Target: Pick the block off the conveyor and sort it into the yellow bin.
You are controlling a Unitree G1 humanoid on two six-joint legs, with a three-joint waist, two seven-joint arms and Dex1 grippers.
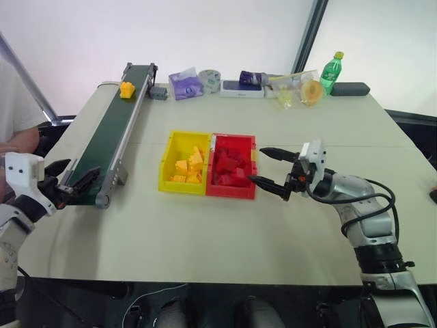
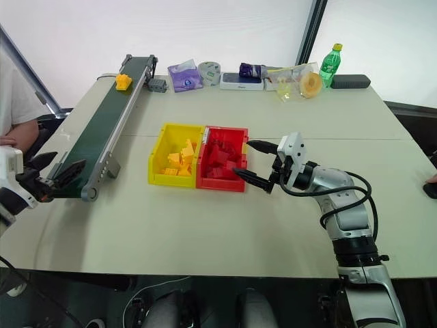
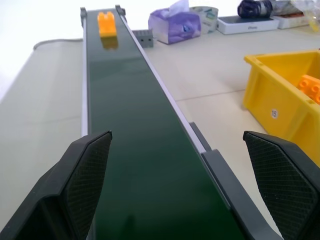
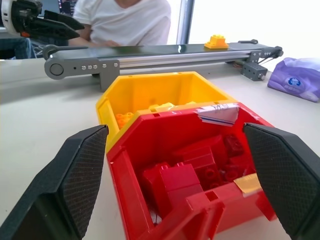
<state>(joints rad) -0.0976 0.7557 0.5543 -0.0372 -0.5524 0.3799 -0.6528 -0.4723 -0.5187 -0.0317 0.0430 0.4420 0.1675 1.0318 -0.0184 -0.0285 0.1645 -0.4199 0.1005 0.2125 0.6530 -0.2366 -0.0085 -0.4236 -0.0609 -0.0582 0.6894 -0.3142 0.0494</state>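
The yellow-orange block (image 1: pixel 127 89) sits on the dark green conveyor (image 1: pixel 113 130) at its far end. At the belt's near end my left gripper (image 1: pixel 74 173) is level and open, its fingers straddling the belt with nothing between them; the block (image 3: pixel 107 24) lies far ahead of it. In the middle of the table stands the yellow bin (image 1: pixel 166 167), with several yellow bricks in it. My right gripper (image 1: pixel 257 165) hangs open and empty at the right side of the red bin (image 1: pixel 235 137), pointing toward it.
The red bin, full of red bricks, touches the yellow bin's right side. Along the table's far edge lie a purple tissue pack (image 1: pixel 184 84), a tape roll (image 1: pixel 209 78), a box (image 1: pixel 240 87), a green bottle (image 1: pixel 332 70) and a black case (image 1: pixel 349 89). A person (image 4: pixel 130 20) sits beyond the conveyor.
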